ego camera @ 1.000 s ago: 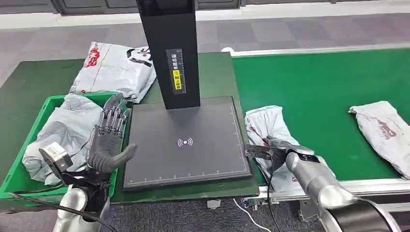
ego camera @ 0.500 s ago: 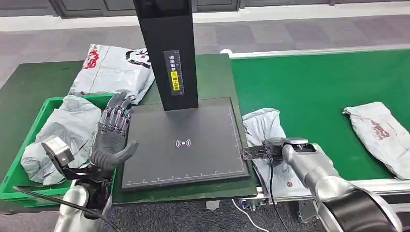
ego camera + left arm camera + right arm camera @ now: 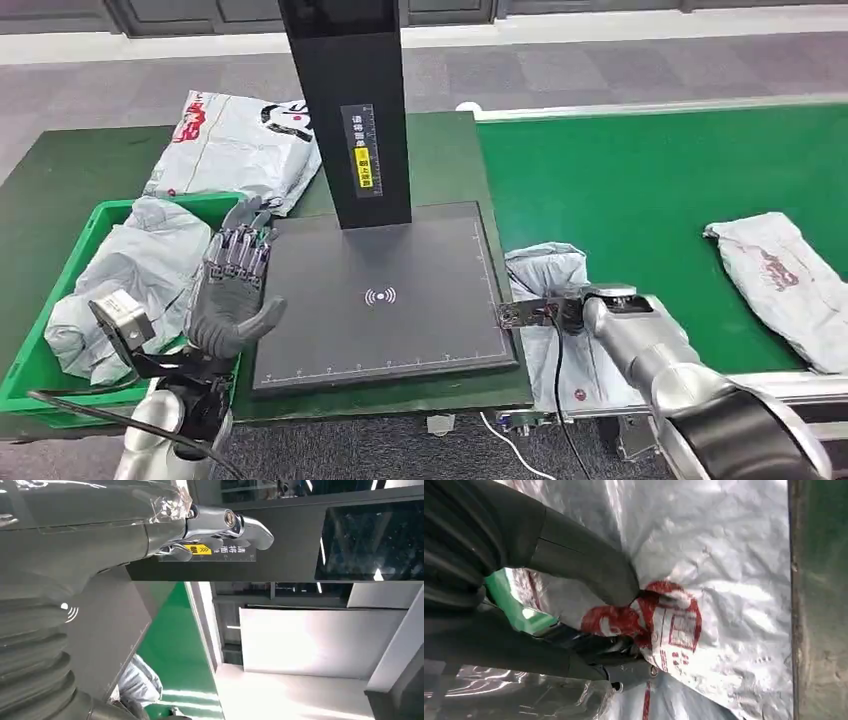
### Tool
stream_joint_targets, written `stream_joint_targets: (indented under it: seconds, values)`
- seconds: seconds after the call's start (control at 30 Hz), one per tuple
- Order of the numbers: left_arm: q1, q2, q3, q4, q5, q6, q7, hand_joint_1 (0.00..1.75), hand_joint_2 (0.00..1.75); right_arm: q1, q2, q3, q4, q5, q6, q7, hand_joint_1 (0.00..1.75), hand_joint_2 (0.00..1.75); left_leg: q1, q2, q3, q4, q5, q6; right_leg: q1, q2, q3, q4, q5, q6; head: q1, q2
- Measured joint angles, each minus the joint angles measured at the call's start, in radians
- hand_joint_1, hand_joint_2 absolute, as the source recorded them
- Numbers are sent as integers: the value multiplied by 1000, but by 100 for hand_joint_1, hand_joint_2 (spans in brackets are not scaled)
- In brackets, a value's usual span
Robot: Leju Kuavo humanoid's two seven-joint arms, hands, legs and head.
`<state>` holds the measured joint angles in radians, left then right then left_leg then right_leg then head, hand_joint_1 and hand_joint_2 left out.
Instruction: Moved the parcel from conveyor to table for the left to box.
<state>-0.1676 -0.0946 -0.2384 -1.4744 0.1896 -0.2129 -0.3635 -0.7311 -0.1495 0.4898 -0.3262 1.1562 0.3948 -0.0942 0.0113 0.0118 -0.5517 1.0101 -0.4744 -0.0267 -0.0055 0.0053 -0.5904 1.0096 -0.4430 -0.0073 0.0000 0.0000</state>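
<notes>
Because the grey parcel [image 3: 560, 300], lying on the conveyor [image 3: 660, 190] edge under the right hand [image 3: 545, 312], looks soft, light and slippery, the fingers pinching its crumpled film should gather a thick fold, while the left hand [image 3: 232, 295] hovers open.

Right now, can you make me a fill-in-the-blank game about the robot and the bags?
1. The right hand pinches a grey parcel printed with ____ markings.
2. The left hand, holding nothing, hovers beside the black ____.
3. Grey bags lie inside the ____ bin.
4. Another parcel lies on the green ____.

Missing words: red; pad; green; conveyor
</notes>
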Motion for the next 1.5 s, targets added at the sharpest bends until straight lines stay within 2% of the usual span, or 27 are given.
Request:
stream_joint_targets:
  seconds: [0.1,0.2,0.3,0.37,0.43,0.53,0.67,0.77,1.0,1.17,1.37,1.43,1.47,1.5]
  values:
    - [15,4,0,-15,0,9,-9,0,175,5,-3,-2,0,-35,-30,-1,175,175,0,0,0,0,0,0,0,0,0,0,0,0,0,0]
    - [40,13,2,-40,-6,18,-22,0,175,15,-6,-31,0,-147,-51,-63,175,175,0,0,-1,0,0,0,0,0,-2,0,0,0,0,0]
    - [74,26,16,-71,-12,27,-43,0,175,39,-22,-131,-9,-415,5,-264,175,175,0,-1,-5,0,0,0,0,0,-4,0,0,0,0,0]
    - [99,35,33,-89,-12,27,-59,0,175,71,-42,-207,-48,-532,31,-342,175,175,0,-1,-8,0,0,-1,0,0,-6,0,0,0,0,0]
    - [116,42,45,-100,-13,27,-65,0,175,91,-45,-256,-80,-581,44,-361,175,175,0,1,-12,0,-1,-1,0,2,-9,0,0,0,0,0]
    - [148,42,64,-124,-36,31,-81,0,175,167,-45,-315,-194,-723,41,-387,175,175,0,-4,-13,0,0,-1,0,-2,-11,0,0,0,0,0]
    - [204,26,105,-163,-83,36,-94,0,175,296,-14,-409,-510,-878,18,-309,175,175,0,-5,-15,0,0,-1,0,-3,-14,0,-2,-1,0,0]
    - [228,5,133,-190,-98,36,-94,0,175,364,11,-452,-714,-901,13,-269,175,175,0,-9,-17,-1,-1,-1,0,-7,-14,0,-4,-1,0,0]
    - [259,-27,180,-229,-116,36,-89,0,175,448,61,-534,-1026,-902,7,-248,175,175,-2,-10,-17,0,0,-1,0,-8,-13,0,-4,-1,0,0]
    - [268,-41,195,-245,-125,36,-86,0,175,463,84,-569,-1140,-909,1,-247,175,175,-2,-9,-16,0,0,0,0,-8,-13,0,-3,0,0,0]
    - [269,-52,195,-251,-126,35,-83,0,175,455,98,-590,-1199,-913,-1,-236,175,175,-2,-9,-16,0,0,0,-1,-8,-13,0,-3,0,0,0]
    - [267,-54,195,-252,-127,31,-83,0,175,443,100,-589,-1203,-865,-20,-209,175,175,-2,-9,-16,0,0,0,-2,-8,-13,0,-3,0,0,0]
    - [267,-55,195,-252,-127,29,-81,0,175,437,100,-588,-1203,-831,-38,-192,0,175,-2,-9,-16,0,0,0,-2,-7,-13,0,-3,0,0,0]
    - [267,-57,195,-252,-127,28,-80,0,175,431,102,-586,-1203,-798,-60,-176,0,175,-2,-9,-16,0,0,0,-2,-8,-13,0,-3,0,0,0]
